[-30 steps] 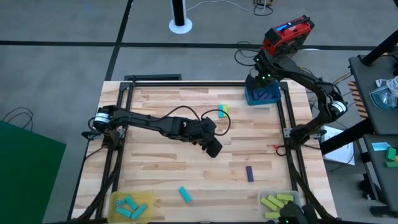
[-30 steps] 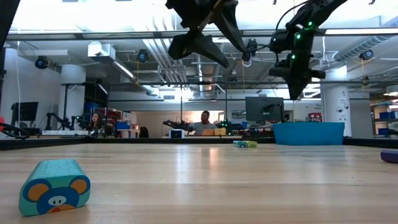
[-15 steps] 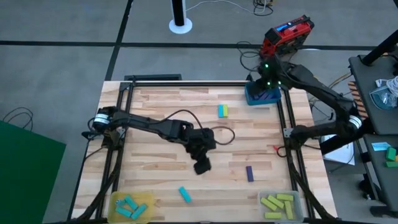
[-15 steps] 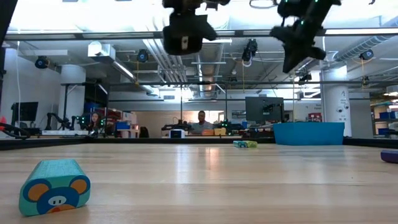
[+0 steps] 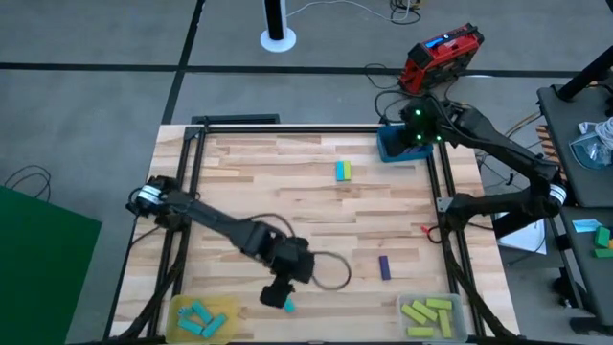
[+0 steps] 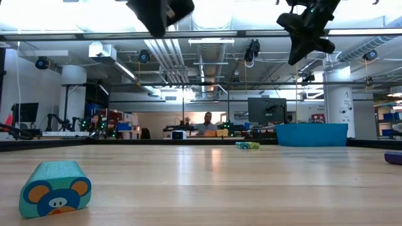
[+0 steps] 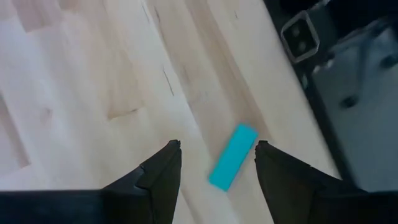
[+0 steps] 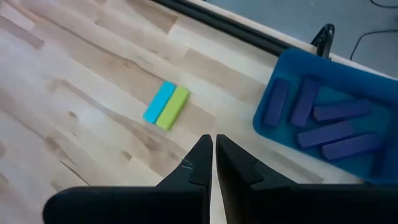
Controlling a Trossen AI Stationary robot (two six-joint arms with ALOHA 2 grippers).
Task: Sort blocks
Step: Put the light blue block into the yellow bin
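Under left hand (image 7: 216, 163): flat cyan block (image 7: 233, 156).

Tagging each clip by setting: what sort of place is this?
Probably a robotics lab or workshop: exposed ceiling ducts, benches with monitors and seated people behind the table, and another arm at the far left.

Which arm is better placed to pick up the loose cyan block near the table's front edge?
The left. Its open gripper hangs over the cyan block, fingers either side. The right gripper, shut, is far off by the blue tray.
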